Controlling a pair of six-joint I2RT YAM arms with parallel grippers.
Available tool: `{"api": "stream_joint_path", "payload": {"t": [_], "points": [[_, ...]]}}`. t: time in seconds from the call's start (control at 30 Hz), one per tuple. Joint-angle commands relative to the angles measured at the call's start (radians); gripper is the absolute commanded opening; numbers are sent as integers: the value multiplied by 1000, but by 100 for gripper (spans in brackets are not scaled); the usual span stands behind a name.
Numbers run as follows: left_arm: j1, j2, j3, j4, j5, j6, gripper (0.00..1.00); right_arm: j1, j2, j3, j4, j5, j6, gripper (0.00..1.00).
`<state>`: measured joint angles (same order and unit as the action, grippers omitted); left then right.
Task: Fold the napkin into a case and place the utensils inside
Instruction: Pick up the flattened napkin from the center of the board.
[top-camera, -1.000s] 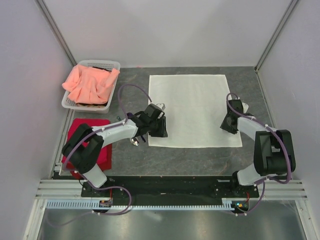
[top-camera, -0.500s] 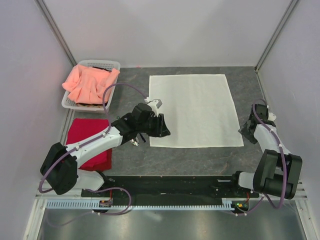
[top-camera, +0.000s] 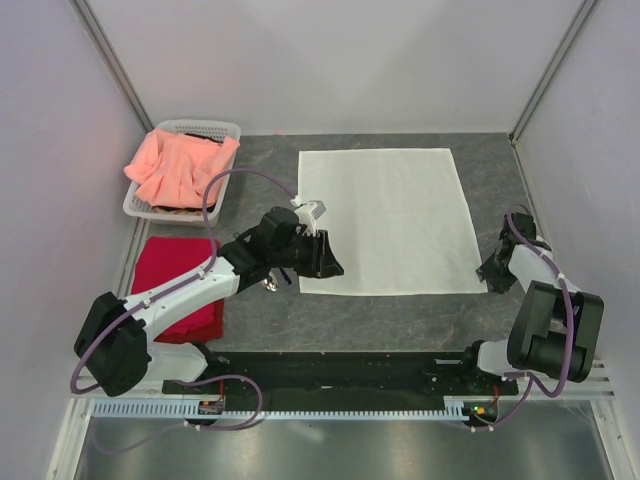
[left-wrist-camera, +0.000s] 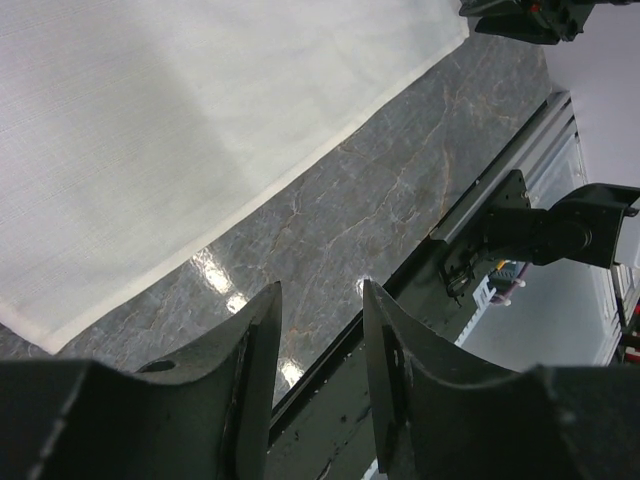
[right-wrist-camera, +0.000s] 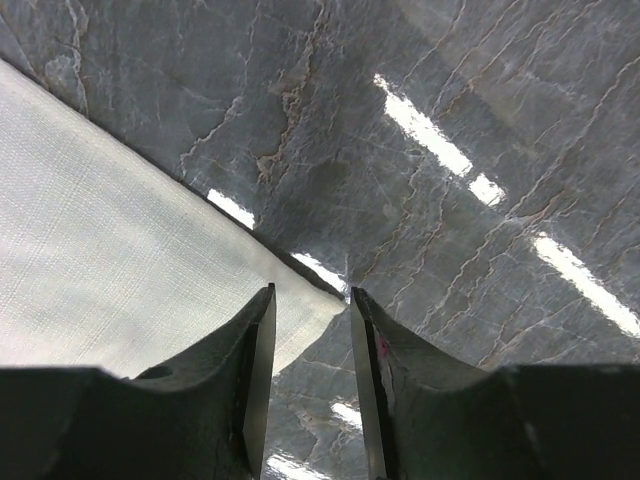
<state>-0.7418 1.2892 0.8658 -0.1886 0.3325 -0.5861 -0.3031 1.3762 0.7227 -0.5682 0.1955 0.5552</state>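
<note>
1. The right tool is spread a little and holds nothing. A corner of the napkin lies right between its tips, flat on the worktop.
2. The left tool is spread too, and empty. The napkin's edge lies just ahead of it.
3. To fold well, I think each tool should dip low, pinch only its corner, then both lift together.
4. A second ago the right tool sat farther up the napkin's side. The napkin has not moved.
</note>
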Motion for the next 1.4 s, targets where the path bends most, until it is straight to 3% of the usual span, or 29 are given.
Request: {"api": "stream_joint_path", "payload": {"t": [0.0,0.17,0.4,0.6,0.7,0.87,1.37], "points": [[-2,-19,-22,40,34,6,45,-1,15,-23,24,-7,22,43],[-2,-27,-27,37,23,9,45,-2,46,-57,60,-13,37,41],[-2,-22,-28,6,-12,11,50,-1,31,-58,73,-28,25,22],[-1,-37,-14,-84,-87,37,53,-1,-75,-77,70,-30,0,11],[1,-28,-16,-146,-154,25,48,1,-123,-77,76,-65,-3,1],[2,27,1,-279,-263,-44,41,4,-181,-80,90,-111,-20,0],[-13,205,91,-476,-538,-398,40,7,-241,-115,131,-192,-41,0]]}}
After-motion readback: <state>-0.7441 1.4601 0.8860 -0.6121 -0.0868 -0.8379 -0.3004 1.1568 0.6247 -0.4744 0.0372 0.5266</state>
